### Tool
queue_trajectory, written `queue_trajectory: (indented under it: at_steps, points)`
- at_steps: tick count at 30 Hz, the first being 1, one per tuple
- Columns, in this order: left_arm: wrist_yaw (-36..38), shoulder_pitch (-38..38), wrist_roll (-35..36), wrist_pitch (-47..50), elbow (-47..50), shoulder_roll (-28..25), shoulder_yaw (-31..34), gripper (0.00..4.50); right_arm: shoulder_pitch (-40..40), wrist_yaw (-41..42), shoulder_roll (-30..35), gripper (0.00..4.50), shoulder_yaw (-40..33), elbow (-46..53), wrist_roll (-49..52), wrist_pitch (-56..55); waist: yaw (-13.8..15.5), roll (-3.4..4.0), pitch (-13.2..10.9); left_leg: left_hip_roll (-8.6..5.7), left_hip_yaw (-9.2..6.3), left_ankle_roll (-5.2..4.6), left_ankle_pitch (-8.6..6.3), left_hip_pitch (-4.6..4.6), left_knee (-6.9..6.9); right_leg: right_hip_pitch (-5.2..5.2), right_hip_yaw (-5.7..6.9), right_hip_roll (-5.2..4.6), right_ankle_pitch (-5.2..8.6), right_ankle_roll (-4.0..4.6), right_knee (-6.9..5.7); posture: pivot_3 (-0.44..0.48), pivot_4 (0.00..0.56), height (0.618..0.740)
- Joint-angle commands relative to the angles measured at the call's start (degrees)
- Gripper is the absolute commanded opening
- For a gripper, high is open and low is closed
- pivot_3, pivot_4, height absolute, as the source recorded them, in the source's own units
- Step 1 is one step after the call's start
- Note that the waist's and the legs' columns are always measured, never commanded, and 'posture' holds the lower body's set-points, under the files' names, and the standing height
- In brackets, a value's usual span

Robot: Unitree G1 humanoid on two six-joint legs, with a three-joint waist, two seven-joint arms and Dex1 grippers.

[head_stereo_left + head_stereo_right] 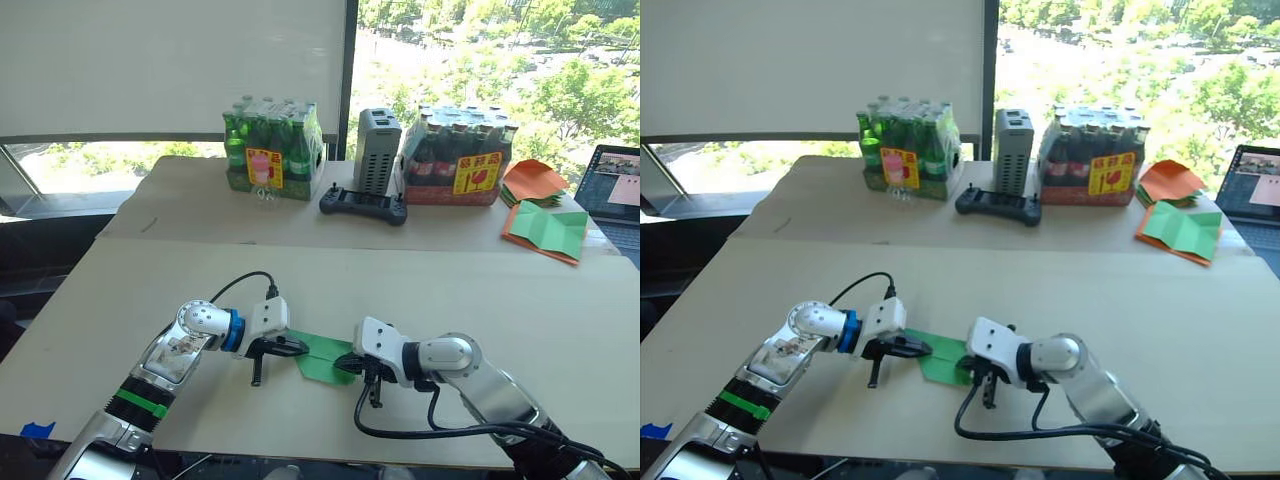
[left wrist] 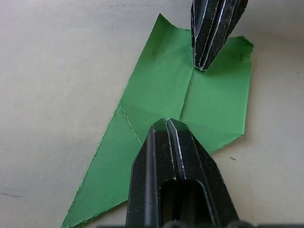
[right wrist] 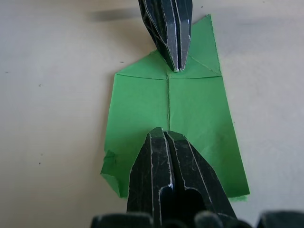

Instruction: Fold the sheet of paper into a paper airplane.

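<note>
A robot with two arms works at a pale wooden bench (image 1: 560,320). The sheet of paper (image 1: 322,358), bright green, lies flat on the bench close to the near edge, between the two pincers. It is partly folded: flaps are turned in to meet along a centre crease, giving one pointed end and one squarer end. It is not yet a slim dart, so by my reading the early folds are done, while the lengthwise fold and the wings remain.

The left pincer (image 1: 268,350) has its fingers closed together, tip pressing on the paper's pointed end, gripping nothing. The right pincer (image 1: 368,378) is likewise closed and empty, pressing down at the squarer end. Both appear to pin the paper flat or flatten a crease rather than lift it.

The head views give the wider setting, which the wrist views lack. At the far side of the bench stand a pack of green bottles (image 1: 272,150), a pack of dark bottles (image 1: 455,155), a grey box (image 1: 377,150) and a black handheld controller (image 1: 363,205). To the right lie a stack of orange sheets (image 1: 535,180), a green sheet on orange paper (image 1: 548,230) and a laptop (image 1: 615,195).

The wrist views show what the head views cannot: the centre crease, the diagonal fold lines, the slightly rough edges, and one small bent corner at the squarer end
</note>
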State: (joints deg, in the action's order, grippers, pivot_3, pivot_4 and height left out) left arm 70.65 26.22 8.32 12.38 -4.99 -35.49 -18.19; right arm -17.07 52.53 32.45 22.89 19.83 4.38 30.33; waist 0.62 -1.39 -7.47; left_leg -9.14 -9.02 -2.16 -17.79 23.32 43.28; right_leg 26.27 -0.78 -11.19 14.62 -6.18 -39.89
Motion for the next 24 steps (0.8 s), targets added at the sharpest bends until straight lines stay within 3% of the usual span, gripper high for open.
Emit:
queue_trajectory:
  at_steps: [1,5,16,24]
  points:
    - [0.2,-0.4,-1.4,0.1,-0.3,-0.4,-0.9,0.0,0.1,0.7,-2.0,0.01,-2.8,2.1,4.6,-1.4,0.0,0.0,0.0,0.01,0.0,0.0,0.0,0.01,0.0,0.01,0.0,0.0,0.0,0.0,0.0,0.0,0.15,0.675]
    - [0.1,-0.4,-1.4,0.3,-0.3,-0.3,-0.7,0.0,-1.6,-0.9,-4.2,0.01,-3.7,2.0,5.2,-1.7,0.0,0.0,0.0,0.02,0.0,0.01,0.0,0.03,0.0,0.03,0.0,0.01,0.0,0.0,-0.01,0.0,0.15,0.675]
    - [-0.3,0.5,-1.4,0.5,-0.6,0.3,-0.9,0.0,-2.3,-2.1,-3.1,0.01,1.8,-6.6,-1.8,-4.0,0.0,0.01,0.0,0.02,0.0,0.01,0.01,0.02,-0.03,0.04,0.01,0.02,0.0,0.0,0.0,0.0,0.15,0.675]
    - [-0.4,1.6,-1.5,0.4,-0.8,1.9,-1.0,0.0,-1.4,-0.9,-1.5,0.01,2.6,-6.9,-2.4,-2.3,0.1,0.01,0.0,0.0,0.0,0.01,0.0,-0.01,-0.03,0.0,0.01,0.0,0.0,0.0,0.0,0.0,0.15,0.675]
